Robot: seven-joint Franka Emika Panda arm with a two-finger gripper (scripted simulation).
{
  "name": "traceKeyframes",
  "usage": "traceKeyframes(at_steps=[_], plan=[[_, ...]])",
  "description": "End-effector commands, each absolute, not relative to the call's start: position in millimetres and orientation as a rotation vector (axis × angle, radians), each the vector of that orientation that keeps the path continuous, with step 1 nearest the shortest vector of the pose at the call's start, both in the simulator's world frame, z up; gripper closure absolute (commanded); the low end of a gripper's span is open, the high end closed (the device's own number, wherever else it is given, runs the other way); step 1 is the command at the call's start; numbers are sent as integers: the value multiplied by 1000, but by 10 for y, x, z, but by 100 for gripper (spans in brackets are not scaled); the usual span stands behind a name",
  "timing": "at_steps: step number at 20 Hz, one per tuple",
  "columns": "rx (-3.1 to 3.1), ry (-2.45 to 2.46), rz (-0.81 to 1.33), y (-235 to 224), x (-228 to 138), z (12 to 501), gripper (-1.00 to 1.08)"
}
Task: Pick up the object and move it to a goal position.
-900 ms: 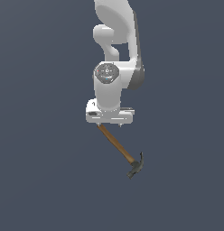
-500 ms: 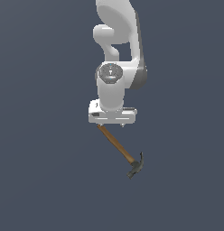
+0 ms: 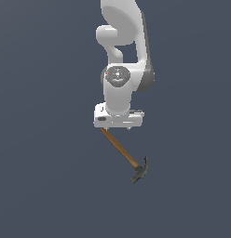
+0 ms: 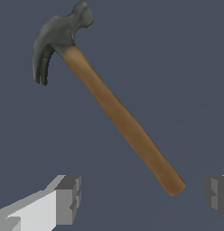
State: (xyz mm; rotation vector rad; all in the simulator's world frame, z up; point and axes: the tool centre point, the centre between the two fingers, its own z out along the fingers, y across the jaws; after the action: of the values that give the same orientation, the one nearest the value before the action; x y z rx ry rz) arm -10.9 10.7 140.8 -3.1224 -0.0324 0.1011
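White two-fingered gripper [image 4: 141, 198] stood open above the brown-handled, grey-headed claw hammer [image 4: 118, 113], lying flat on the dark surface [image 3: 43, 186]; its handle end lay between the fingers, ungrasped. Pickup and transfer apparently remained.

One hammer, one arm showing

A single small claw hammer with a brown wooden handle and dark grey metal head [image 4: 118, 113] is lying there; one white robot arm [image 3: 124, 69] is carrying one gripper [image 4: 143, 198] with two grey fingers [image 4: 68, 198]
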Motion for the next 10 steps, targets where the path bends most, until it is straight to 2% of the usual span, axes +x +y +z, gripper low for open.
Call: traceKeyframes(at_steps=[1,10], plan=[[-3123,-47,100,114,-102,1395,-92],[-3121,-247,76,192,3,1218,-92]])
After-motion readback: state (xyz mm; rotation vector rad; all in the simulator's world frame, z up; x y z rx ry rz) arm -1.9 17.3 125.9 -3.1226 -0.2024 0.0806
